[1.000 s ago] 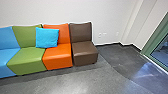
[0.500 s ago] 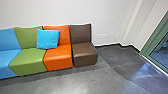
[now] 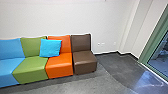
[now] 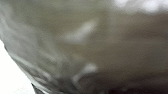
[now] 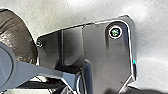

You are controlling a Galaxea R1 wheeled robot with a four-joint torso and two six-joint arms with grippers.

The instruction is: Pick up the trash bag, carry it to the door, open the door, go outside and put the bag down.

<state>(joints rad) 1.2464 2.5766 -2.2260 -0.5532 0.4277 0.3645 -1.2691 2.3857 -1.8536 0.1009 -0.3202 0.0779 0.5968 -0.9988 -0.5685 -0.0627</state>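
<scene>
The trash bag (image 4: 100, 50), translucent and grey-brown with creases and bright glints, is very close to the camera in the left wrist view. In the right wrist view, part of a wrinkled, shiny brown bag (image 5: 15, 31) shows beside the robot's own dark plate and jointed bar. A green frame (image 3: 152, 42) with glass (image 3: 160, 55) stands at the right of the head view; whether it is the door, I cannot tell. How either gripper meets the bag is hidden.
Joined blue, green, orange and brown seats (image 3: 85, 61) line the pale wall (image 3: 62, 17), with a bright blue cushion (image 3: 50, 48) on them. Grey floor (image 3: 100, 83) runs in front, and a darker floor area (image 3: 122, 66) lies between the brown seat and the green frame.
The whole head picture has shifted, with the seats, cushion and wall base lower in it, so the camera has moved. Among the things themselves, no motion is visible.
</scene>
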